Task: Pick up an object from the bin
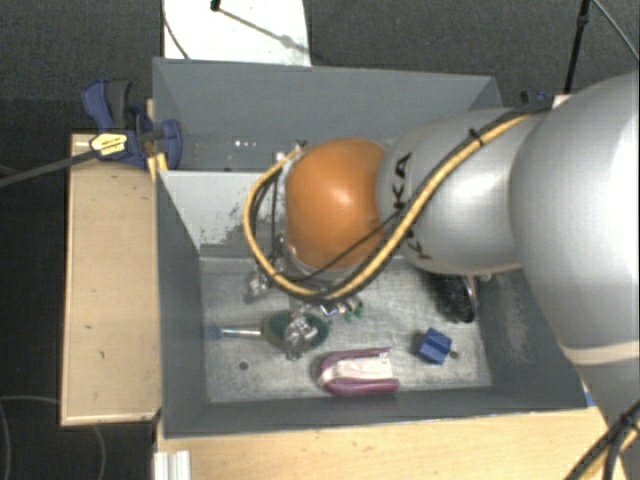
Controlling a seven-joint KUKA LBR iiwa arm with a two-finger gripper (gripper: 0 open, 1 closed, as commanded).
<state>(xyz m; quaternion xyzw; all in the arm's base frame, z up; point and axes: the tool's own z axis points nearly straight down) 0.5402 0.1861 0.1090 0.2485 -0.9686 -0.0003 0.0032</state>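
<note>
Gripper (296, 336) low in the bin (185, 268), under the arm's orange wrist cover (330, 203). How far open it stands cannot be told, and nothing can be seen held. It sits over the dark green round-headed tool (272, 325), which lies on the front-left floor with a thin handle running left to a bluish tip. Judged light and stiff. The head is probably smooth and apt to slip, so the neck where handle meets head looks the safer hold, though the handle lies flat against the floor and gives little clearance. Count, working outward: one green tool; some small green bits (350, 309) just right of the gripper, number unclear; one purple-and-white oblong piece (357, 373) near the front wall; one small blue block (433, 346) to the right; one black thing (455, 300), partly hidden under the arm.
</note>
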